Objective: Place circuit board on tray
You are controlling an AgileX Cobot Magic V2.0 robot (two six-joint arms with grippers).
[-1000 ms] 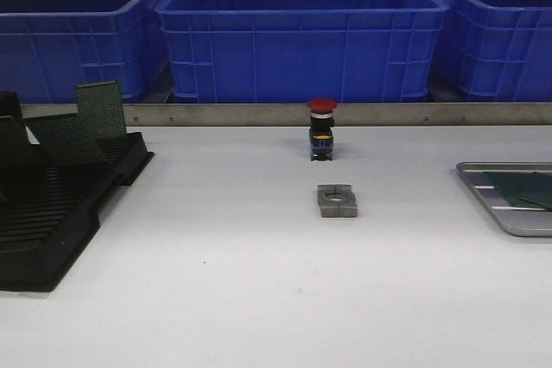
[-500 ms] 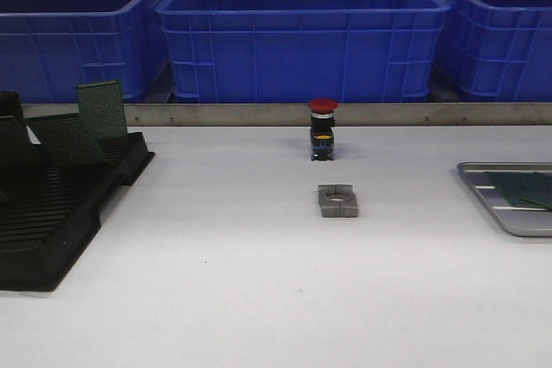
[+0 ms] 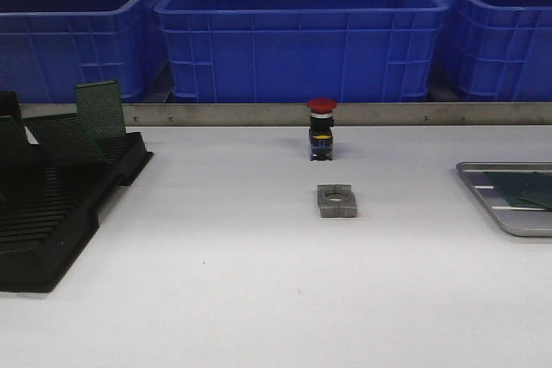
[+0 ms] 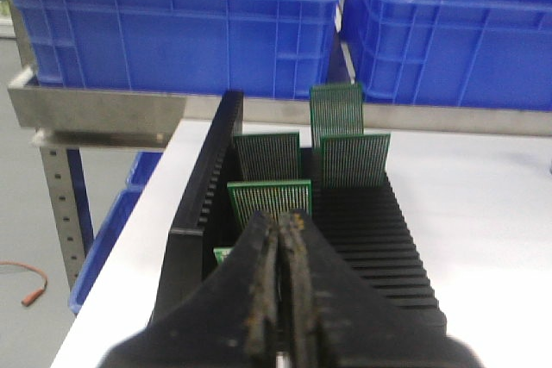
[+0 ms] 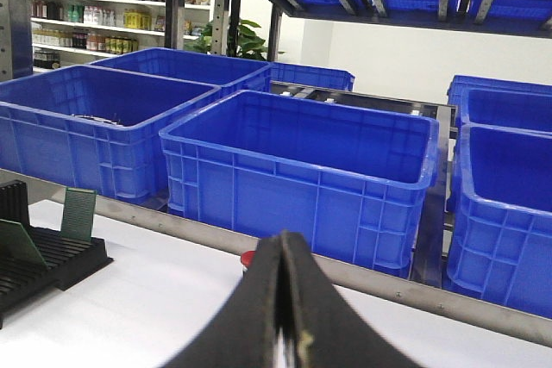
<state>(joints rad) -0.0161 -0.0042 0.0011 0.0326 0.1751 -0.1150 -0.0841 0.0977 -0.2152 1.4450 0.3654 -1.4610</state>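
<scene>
On the white desk (image 3: 259,299), a black slotted rack (image 3: 52,213) sits at the left edge with several green perforated circuit boards (image 3: 101,109) standing upright in its slots. At the far right edge lies the silver-grey metal tray (image 3: 496,208), only partly in view, with a dark green board (image 3: 522,187) lying flat in it. Between them, near the middle of the desk, stand a red-capped push button (image 3: 322,129) and, just in front of it, a grey metal block with a round hole (image 3: 337,201). Blue plastic crates (image 3: 302,36) line the back behind a metal rail.

The left hand (image 4: 278,243) is clenched, its two dark fingers pressed together with nothing between them. It hovers over the near end of the rack, and the nearest upright circuit board (image 4: 269,200) stands just beyond its fingertips; whether they touch cannot be told.

The right hand (image 5: 283,252) is likewise clenched and empty, raised above the desk and facing the crates. The tray does not appear in its wrist view.
</scene>
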